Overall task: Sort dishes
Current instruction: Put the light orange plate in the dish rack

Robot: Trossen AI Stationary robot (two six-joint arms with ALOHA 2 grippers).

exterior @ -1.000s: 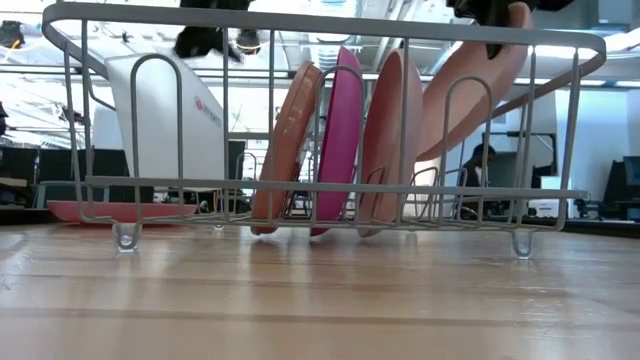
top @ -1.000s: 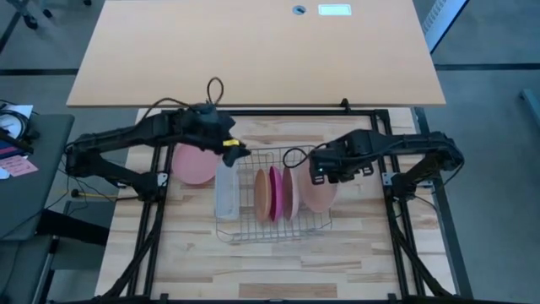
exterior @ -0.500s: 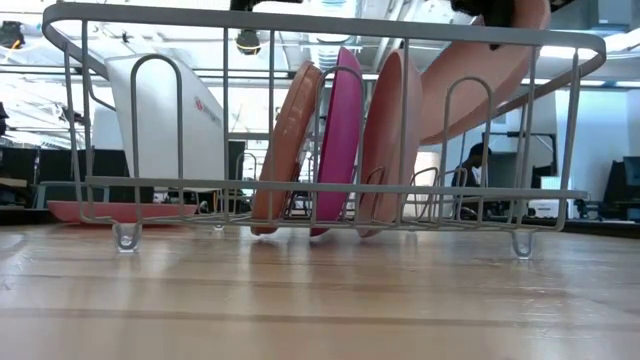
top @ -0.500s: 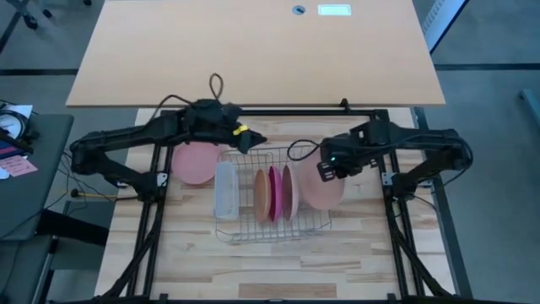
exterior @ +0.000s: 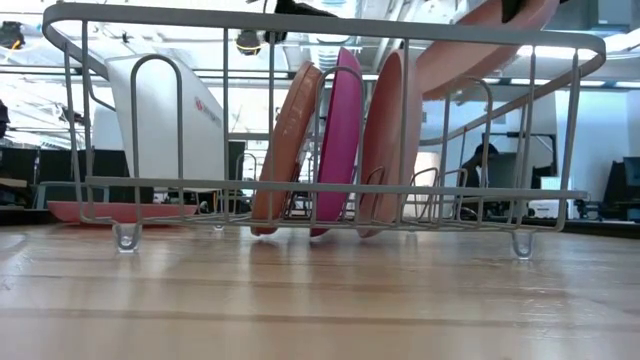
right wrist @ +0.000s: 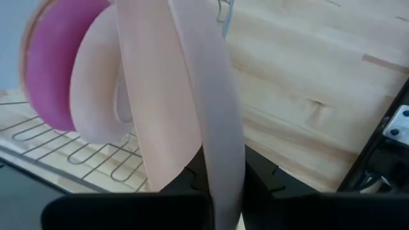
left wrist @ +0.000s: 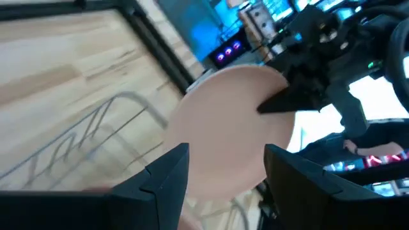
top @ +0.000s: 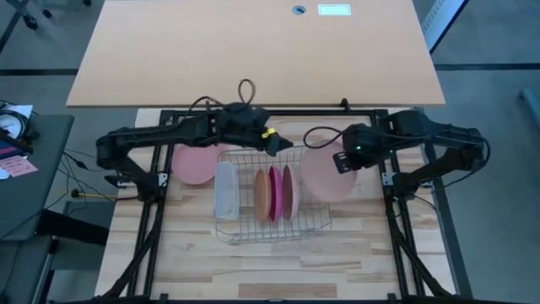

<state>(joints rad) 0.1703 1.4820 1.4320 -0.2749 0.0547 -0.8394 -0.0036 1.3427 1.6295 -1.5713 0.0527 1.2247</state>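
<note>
So, right gripper clamped on a pale plate's rim, held tilted over the rack's right end. Left gripper spread, empty, above the rack's far edge. Three plates upright inside, another plate probably flat, left of it.

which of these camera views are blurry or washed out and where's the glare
Left wrist view: motion-smeared, the wire rack streaked, bright blown-out screens behind the pale plate. Low view: backlit, with ceiling lights and windows washed white behind the rack; standing plates stay crisp. Right wrist view: the held plate sits so close that it looks soft. High view: even light, glare only from a small bright rectangle on the far desk.
</note>
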